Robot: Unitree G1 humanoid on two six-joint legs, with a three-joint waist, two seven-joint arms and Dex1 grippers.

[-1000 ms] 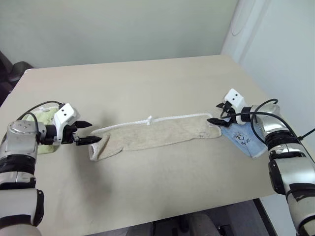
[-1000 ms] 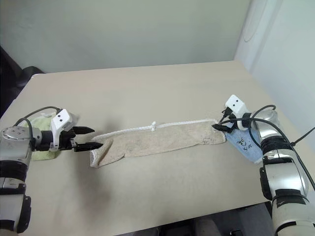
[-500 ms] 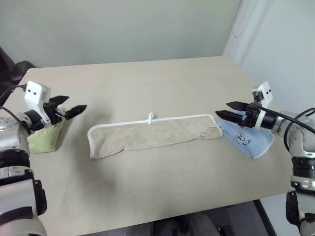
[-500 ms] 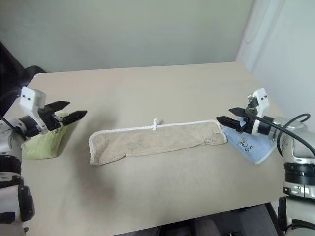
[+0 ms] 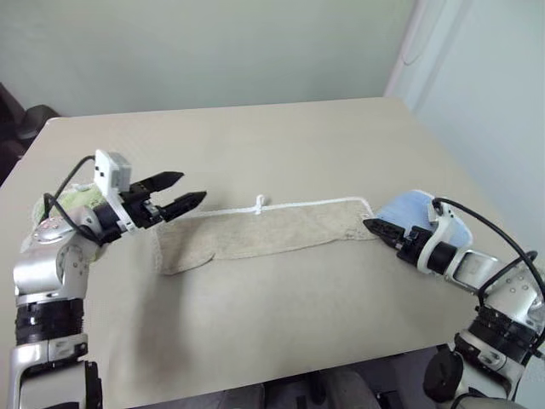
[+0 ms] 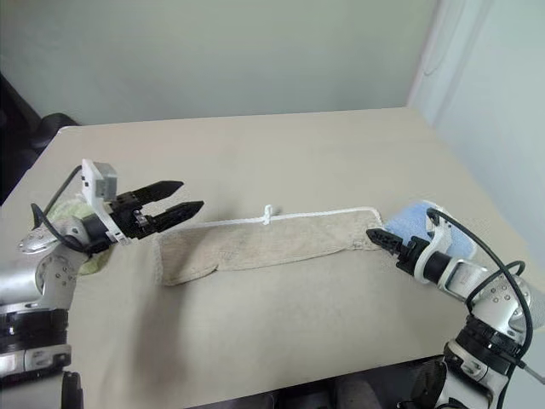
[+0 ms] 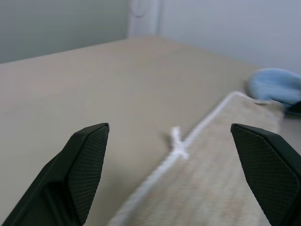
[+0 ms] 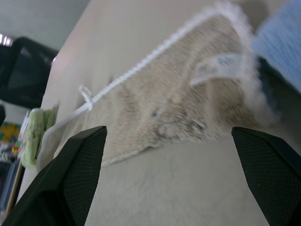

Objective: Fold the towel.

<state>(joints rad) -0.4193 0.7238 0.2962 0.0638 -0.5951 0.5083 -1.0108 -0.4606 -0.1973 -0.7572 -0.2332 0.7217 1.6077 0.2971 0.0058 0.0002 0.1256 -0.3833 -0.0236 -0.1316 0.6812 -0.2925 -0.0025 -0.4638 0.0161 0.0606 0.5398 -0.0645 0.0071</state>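
One towel (image 5: 264, 232) flat on table (image 5: 255, 145)

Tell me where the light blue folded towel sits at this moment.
In the head views, the light blue towel lies on the table near its right edge, just beyond the right end of the beige towel and beside the right tool.

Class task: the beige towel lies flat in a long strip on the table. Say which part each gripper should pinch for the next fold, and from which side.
Probably the two short ends of the towel: the left gripper from the robot's left, the right gripper from its right. Both are open, each already pointing along the strip at its own end, and the corded edge there gives something to pinch.
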